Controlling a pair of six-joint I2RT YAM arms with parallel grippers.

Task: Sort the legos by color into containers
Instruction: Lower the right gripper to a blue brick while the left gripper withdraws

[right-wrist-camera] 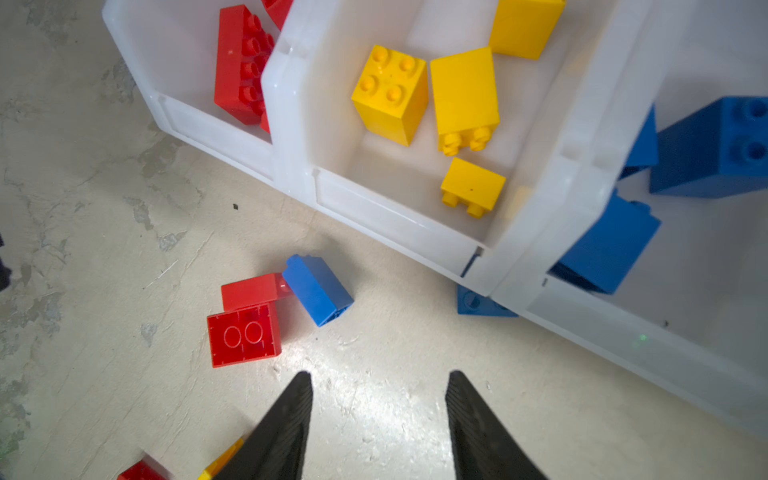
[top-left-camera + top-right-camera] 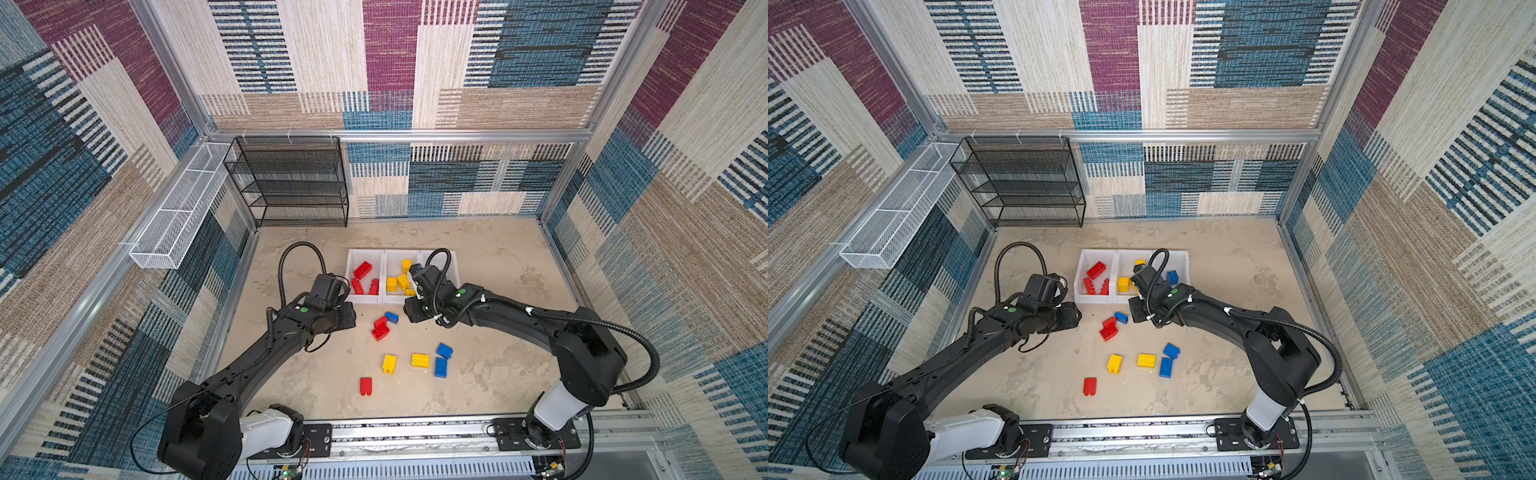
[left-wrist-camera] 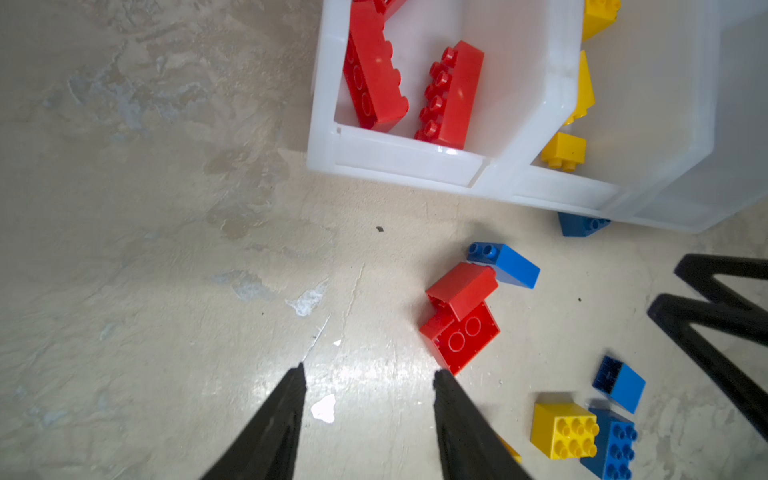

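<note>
Three joined white containers [image 2: 348, 266] hold sorted legos: red [image 2: 362, 270] on the left, yellow [image 2: 402, 280] in the middle, blue [image 2: 1172, 276] on the right. Loose legos lie on the table in front: two red ones [image 2: 380, 330] touching a blue one [image 2: 391, 318], with yellow [image 2: 389, 363], blue [image 2: 441, 367] and red [image 2: 365, 385] bricks nearer the front. A blue lego [image 1: 478, 303] lies tucked against the bins' front wall. My left gripper [image 3: 368, 374] hovers open and empty beside the red pair [image 3: 459, 328]. My right gripper [image 1: 378, 376] is open and empty over bare table near them [image 1: 245, 332].
A black mesh rack [image 2: 291, 183] stands at the back left, with a white wire basket [image 2: 178, 208] on the left wall. An aluminium rail [image 2: 415, 432] with both arm bases runs along the front edge. The right gripper's fingers [image 3: 715, 316] show in the left wrist view.
</note>
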